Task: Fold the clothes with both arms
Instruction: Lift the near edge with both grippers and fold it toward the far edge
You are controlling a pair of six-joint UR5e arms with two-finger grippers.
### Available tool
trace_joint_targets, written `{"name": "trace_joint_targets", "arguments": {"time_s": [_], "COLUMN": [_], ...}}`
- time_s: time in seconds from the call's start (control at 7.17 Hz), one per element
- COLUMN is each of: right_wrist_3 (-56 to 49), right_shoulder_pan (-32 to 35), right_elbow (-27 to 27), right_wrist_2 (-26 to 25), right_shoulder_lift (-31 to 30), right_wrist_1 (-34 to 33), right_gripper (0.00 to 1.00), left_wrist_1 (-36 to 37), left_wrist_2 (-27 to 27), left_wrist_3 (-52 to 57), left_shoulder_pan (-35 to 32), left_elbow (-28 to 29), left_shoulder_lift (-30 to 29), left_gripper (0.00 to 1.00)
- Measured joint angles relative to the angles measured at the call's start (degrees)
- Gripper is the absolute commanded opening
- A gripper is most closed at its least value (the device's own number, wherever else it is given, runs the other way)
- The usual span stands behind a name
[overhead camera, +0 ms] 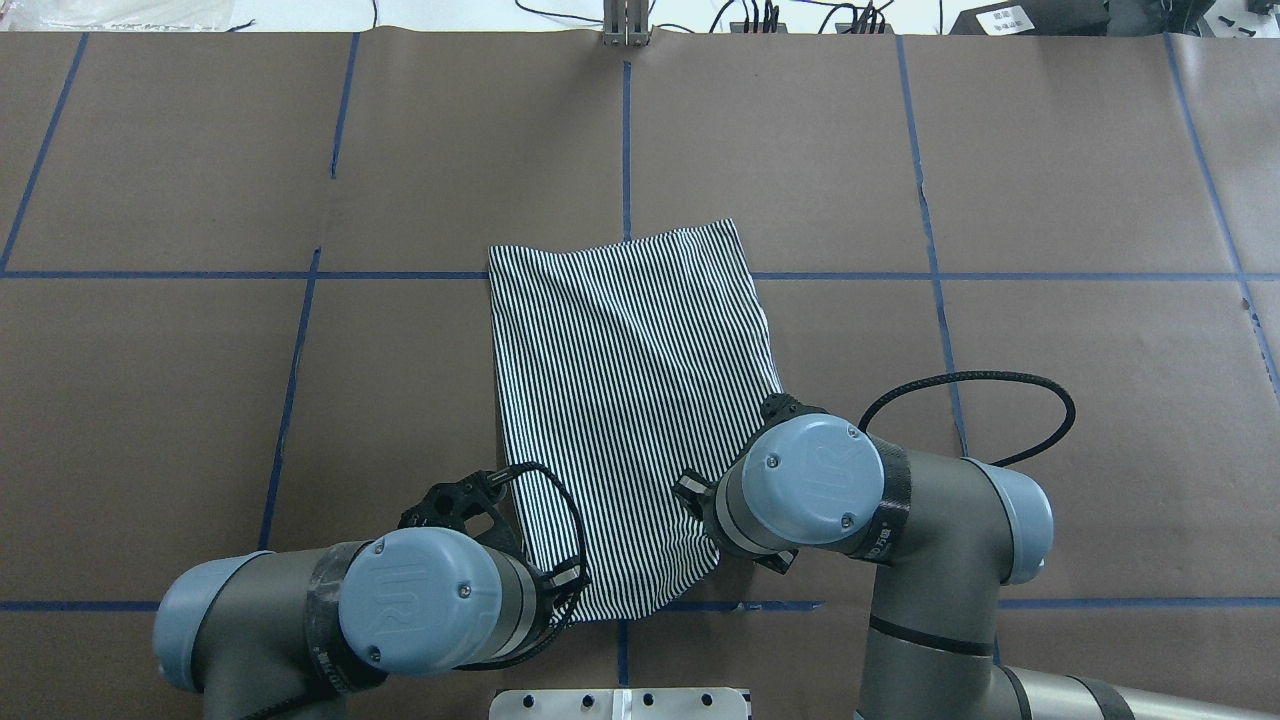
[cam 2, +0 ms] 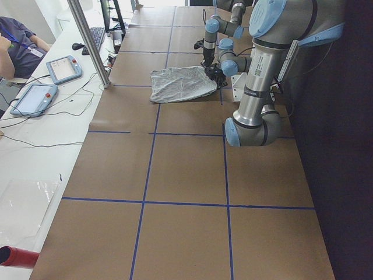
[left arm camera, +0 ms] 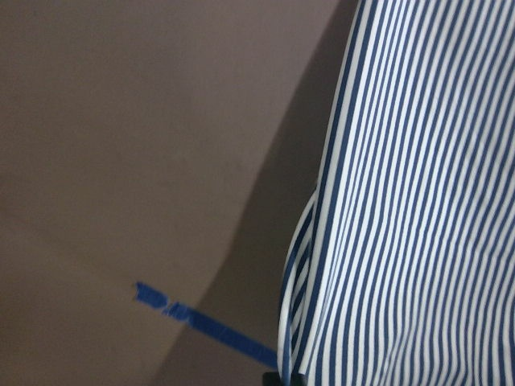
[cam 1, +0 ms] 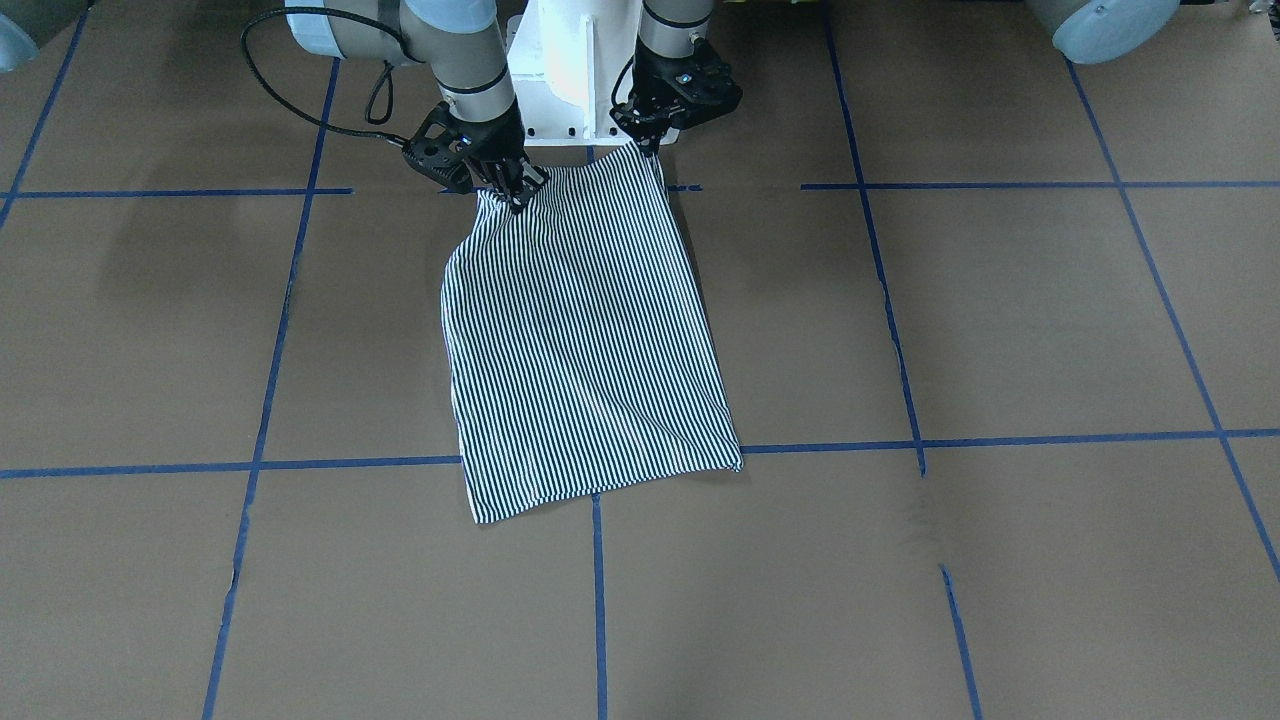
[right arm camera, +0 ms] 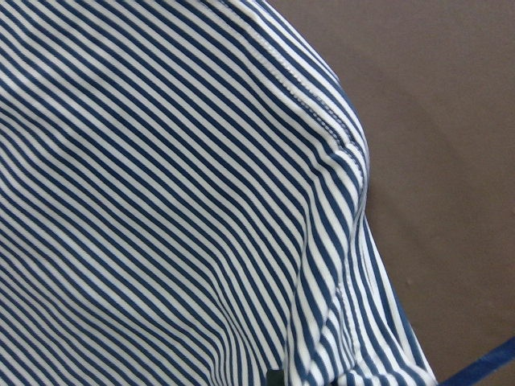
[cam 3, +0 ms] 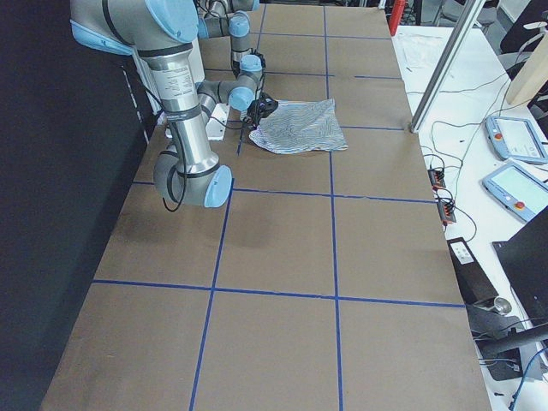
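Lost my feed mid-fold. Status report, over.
Left end effector shut on shirt corner. Right end effector shut on other corner. Shirt's far end lying flat, near edge lifted. Nothing in the way.

Brown paper-covered table [cam 1: 1000, 320], gridded with blue tape lines [cam 1: 1000, 440]; on it lies one navy-and-white striped shirt [cam 1: 590, 350].

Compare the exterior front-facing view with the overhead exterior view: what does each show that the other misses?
Front-facing only: the right claw and left claw, each pinching a corner of the shirt at its edge nearest the robot. Overhead only: cables along the table's far edge; here the arms' blue joint caps cover both claw tips. Both: the striped shirt, with no collar or sleeves showing, on the brown table with blue tape lines, and the white pedestal.
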Motion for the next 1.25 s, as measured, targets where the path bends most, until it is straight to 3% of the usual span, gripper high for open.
{"name": "trace_joint_targets", "arguments": {"time_s": [0.28,0.7,0.98,1.25], "right_wrist_3": [-0.54,-7.99,-12.22,-14.16], "right_shoulder_pan": [1.33,11.03,16.13,19.03], "right_elbow": [0.04,-2.68,-13.22,-24.23], "right_wrist_2": [0.13,2.04,3.64,3.82], "right_shoulder_lift": [0.63,5.06,12.6,18.64], "right_wrist_1": [0.38,0.47,1.0,7.21], "right_gripper": [0.0,0.0,0.0,0.0], "left_wrist_1": [0.5,-1.8,-9.02,-14.02], "left_wrist_2": [-0.48,-0.76,-0.84,-0.87], "left_wrist_3": [0.12,0.36,0.33,0.3], "left_shoulder_pan": [-3.86,-14.8,-19.32,-22.39], "left_elbow": [-3.17,-2.23,4.08,8.24], "left_shoulder_lift": [-0.39,-1.34,-2.05,-2.25], "left_gripper": [0.0,0.0,0.0,0.0]}}
